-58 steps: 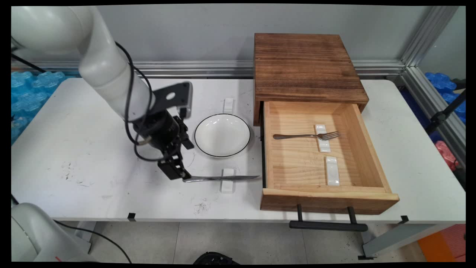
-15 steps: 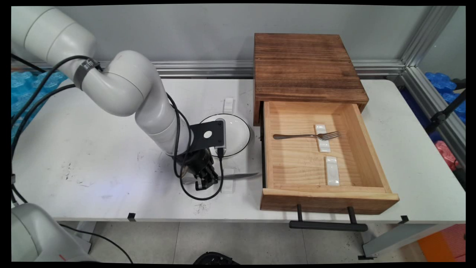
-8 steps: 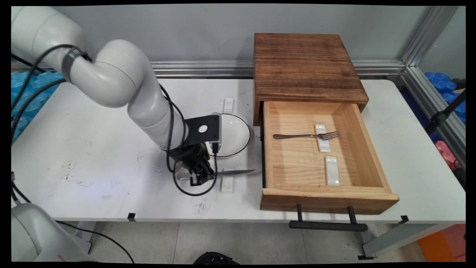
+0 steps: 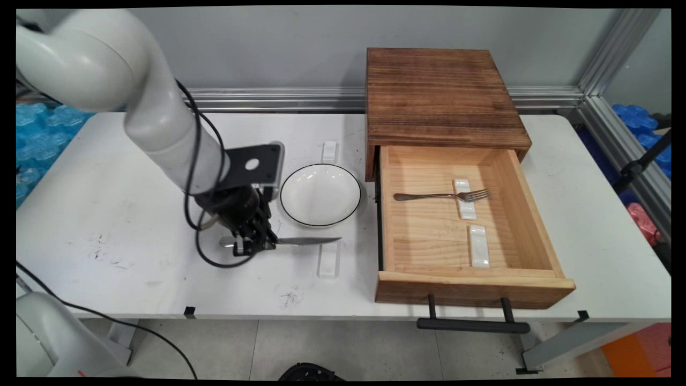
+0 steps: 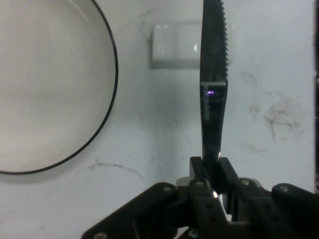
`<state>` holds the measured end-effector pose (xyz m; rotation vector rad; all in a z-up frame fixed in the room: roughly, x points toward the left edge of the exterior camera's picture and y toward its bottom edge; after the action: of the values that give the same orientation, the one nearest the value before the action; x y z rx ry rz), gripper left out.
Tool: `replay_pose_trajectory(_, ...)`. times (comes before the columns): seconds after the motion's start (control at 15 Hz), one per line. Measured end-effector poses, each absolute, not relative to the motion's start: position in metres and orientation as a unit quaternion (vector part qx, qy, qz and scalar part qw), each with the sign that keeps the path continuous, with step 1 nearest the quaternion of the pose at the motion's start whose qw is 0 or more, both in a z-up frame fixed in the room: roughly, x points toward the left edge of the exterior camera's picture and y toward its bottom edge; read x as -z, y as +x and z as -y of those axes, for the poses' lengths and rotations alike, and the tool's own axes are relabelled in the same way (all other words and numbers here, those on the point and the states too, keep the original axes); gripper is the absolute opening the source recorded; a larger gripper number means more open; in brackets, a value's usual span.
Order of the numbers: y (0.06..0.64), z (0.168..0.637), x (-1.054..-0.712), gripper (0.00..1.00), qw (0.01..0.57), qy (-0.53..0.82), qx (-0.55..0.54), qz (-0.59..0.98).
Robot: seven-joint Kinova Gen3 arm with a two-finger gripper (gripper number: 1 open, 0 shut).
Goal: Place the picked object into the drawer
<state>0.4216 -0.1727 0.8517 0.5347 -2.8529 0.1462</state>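
My gripper (image 4: 253,245) (image 5: 211,172) is shut on a steel table knife (image 4: 300,241) (image 5: 213,79), gripping its handle. The knife is lifted off the table and lies level, blade pointing right toward the wooden drawer (image 4: 536,214). Its tip hangs above the white cutlery rest (image 4: 328,261) (image 5: 174,46) without touching it. A white plate with a black rim (image 4: 320,194) (image 5: 45,84) lies just behind the knife, to the right of my hand.
The open drawer holds a fork (image 4: 442,196) lying across one white rest (image 4: 465,199), and a second rest (image 4: 479,245) bare in front of it. A dark wooden cabinet top (image 4: 439,96) stands behind. Another white rest (image 4: 329,151) lies beyond the plate.
My gripper came over the knife's handle, shut on it and lifted it from its rest. It has since carried the knife to the left, away from the drawer.
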Motion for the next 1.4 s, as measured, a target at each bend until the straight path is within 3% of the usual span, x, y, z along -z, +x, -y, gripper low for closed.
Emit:
replay_pose_trajectory(0.47, 0.416, 0.172, -0.922, 0.0, 0.155, 0.195, -0.042, 0.968)
replay_pose_trajectory(0.8, 0.374, 0.193, -0.966, 0.0, 0.199, 0.226, -0.05, 0.952)
replay_pose_trajectory(1.07, 0.317, 0.212, -0.97, 0.0, 0.208, 0.222, -0.058, 0.951)
replay_pose_trajectory(1.4, 0.24, 0.237, -0.951, 0.0, 0.196, 0.209, -0.073, 0.955)
